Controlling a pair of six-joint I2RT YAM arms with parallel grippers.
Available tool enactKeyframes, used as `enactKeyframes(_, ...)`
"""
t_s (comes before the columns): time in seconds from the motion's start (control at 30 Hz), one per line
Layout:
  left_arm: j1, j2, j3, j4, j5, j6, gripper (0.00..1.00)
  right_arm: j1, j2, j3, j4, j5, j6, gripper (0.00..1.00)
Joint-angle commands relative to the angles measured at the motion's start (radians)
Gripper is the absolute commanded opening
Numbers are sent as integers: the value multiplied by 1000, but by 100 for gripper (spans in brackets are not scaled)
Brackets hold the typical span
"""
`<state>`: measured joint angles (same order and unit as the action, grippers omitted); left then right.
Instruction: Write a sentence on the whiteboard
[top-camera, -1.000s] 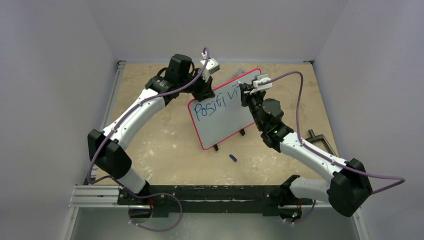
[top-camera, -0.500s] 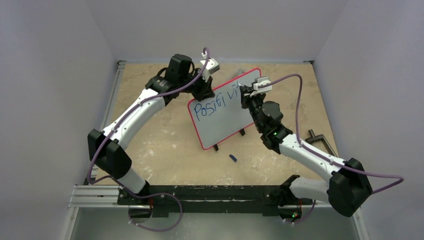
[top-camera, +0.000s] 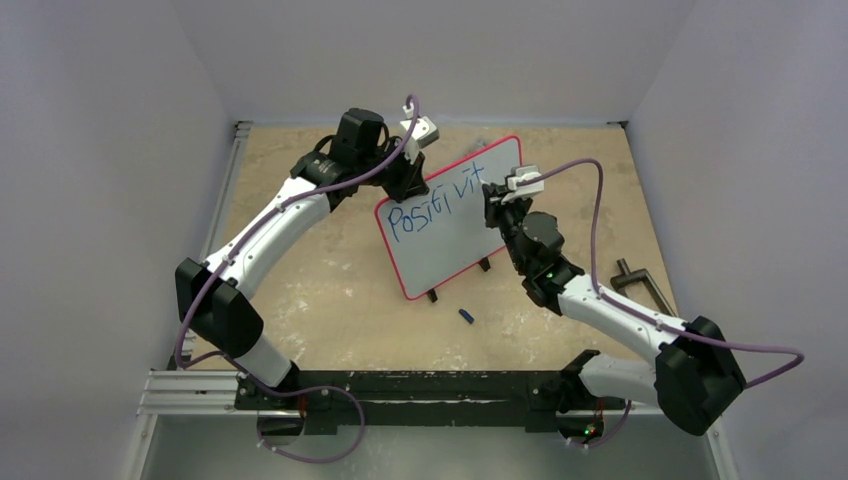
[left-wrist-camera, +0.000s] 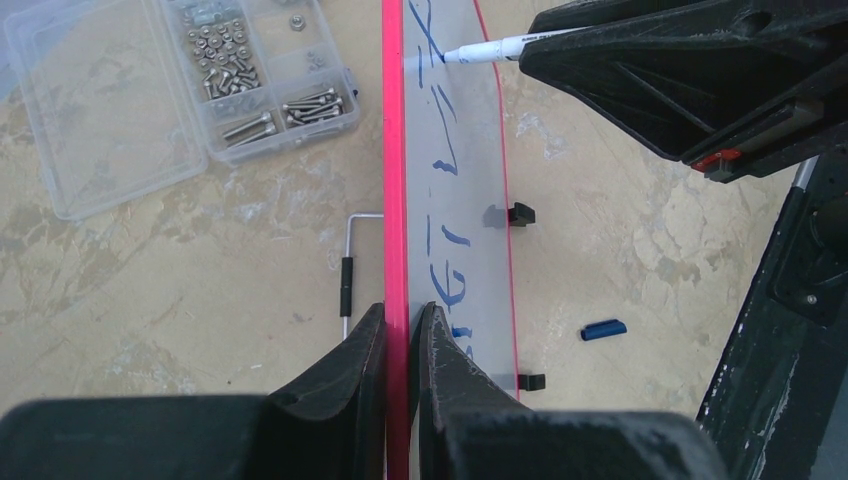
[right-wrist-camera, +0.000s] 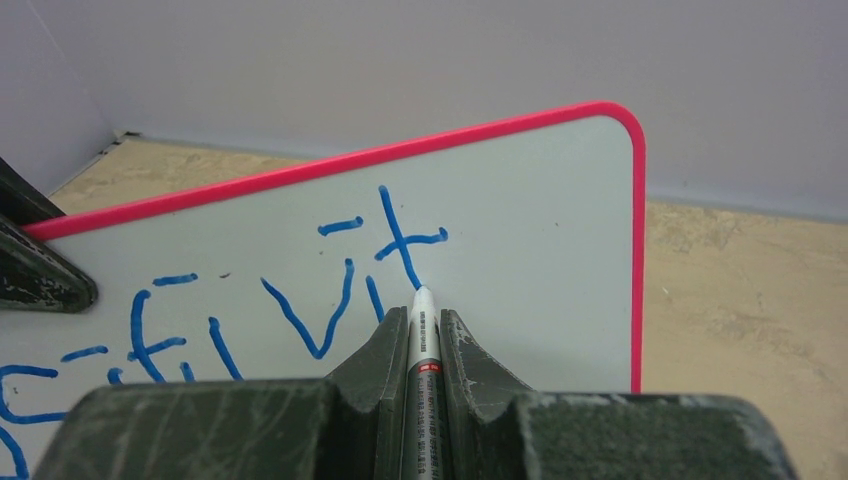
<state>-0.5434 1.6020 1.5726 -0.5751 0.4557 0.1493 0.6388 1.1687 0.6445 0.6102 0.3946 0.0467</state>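
The whiteboard (top-camera: 455, 250) stands tilted at the table's middle, white with a thin red frame, with blue writing reading roughly "Posifi vit". My left gripper (top-camera: 412, 185) is shut on its upper left edge; in the left wrist view the fingers (left-wrist-camera: 400, 325) pinch the red frame (left-wrist-camera: 393, 150). My right gripper (top-camera: 492, 195) is shut on a white marker (right-wrist-camera: 422, 345). The marker's tip touches the board (right-wrist-camera: 540, 220) at the foot of the "t". The marker also shows in the left wrist view (left-wrist-camera: 500, 47).
A blue marker cap (top-camera: 465, 315) lies on the table in front of the board. A clear box of screws (left-wrist-camera: 180, 90) and an Allen key (left-wrist-camera: 347, 270) lie behind it. A black clamp tool (top-camera: 640, 282) lies at the right. The board's black feet (top-camera: 432, 295) rest on the table.
My right gripper has drawn the marker down the board, adding the crossed "t" after "vi". The left gripper and the board have not moved.
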Motion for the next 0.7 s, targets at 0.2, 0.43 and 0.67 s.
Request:
enactKeyframes(0.2, -22, 13, -43, -137, -32, 106, 0, -3, -13, -50, 4, 20, 24, 0)
enactKeyframes(0.43, -25, 8, -45, -140, -37, 108, 0, -3, -12, -46, -3, 34, 8, 0)
enactKeyframes(0.67, -27, 7, -46, -140, -40, 110, 0, -5, -6, -24, -6, 60, -26, 0)
